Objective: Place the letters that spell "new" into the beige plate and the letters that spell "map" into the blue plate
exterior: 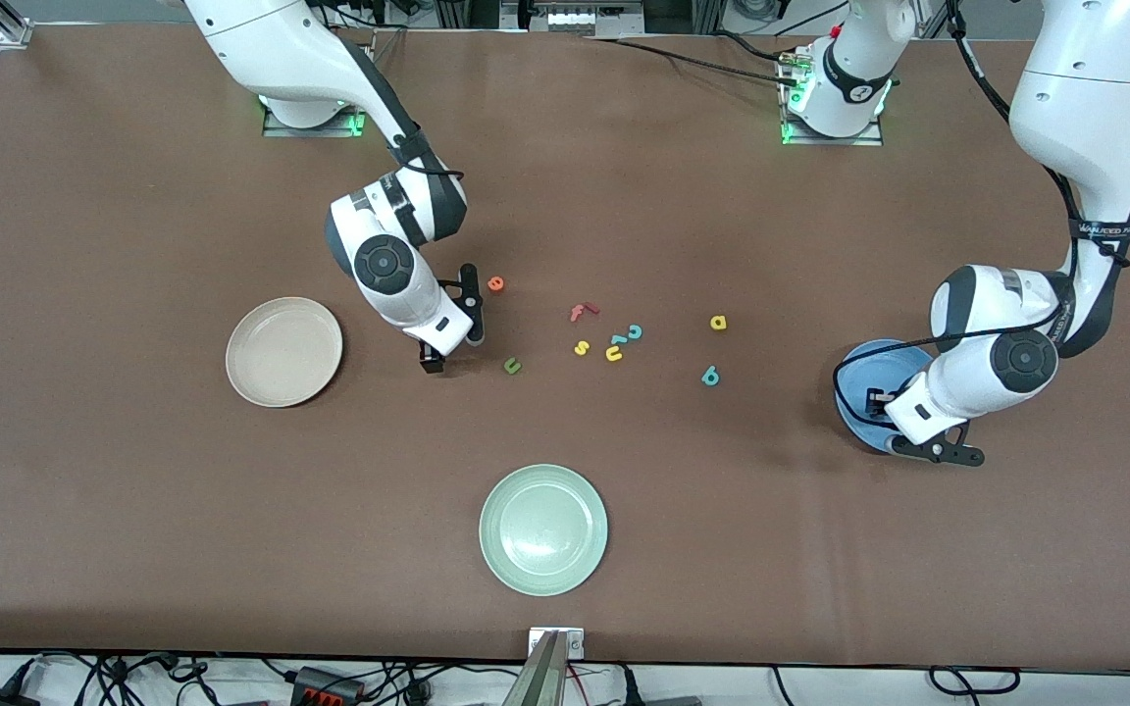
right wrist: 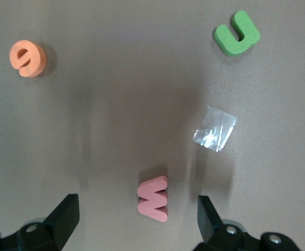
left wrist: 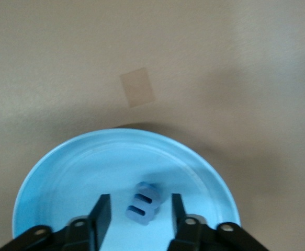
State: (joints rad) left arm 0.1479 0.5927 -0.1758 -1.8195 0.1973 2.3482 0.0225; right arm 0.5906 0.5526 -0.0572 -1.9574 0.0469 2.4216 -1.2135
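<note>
Periwinkle m (left wrist: 143, 203) (blocky) — in blue plate (left wrist: 63, 172); turned sideways.

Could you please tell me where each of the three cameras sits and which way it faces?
Front view: high across the table, facing both arms; left gripper over the blue plate, right gripper over the table.
Left wrist view: looks down between open fingers at the m in the blue plate.
Right wrist view: looks down between open fingers at w, e, n.
Shared: front view also shows e, n.

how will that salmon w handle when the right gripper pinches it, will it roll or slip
The salmon w looks like thick matte foam, so probably light and slightly squashy. It lies flat between the open right gripper, unlikely to roll. Its small size means it might twist if pinched off-centre.
</note>
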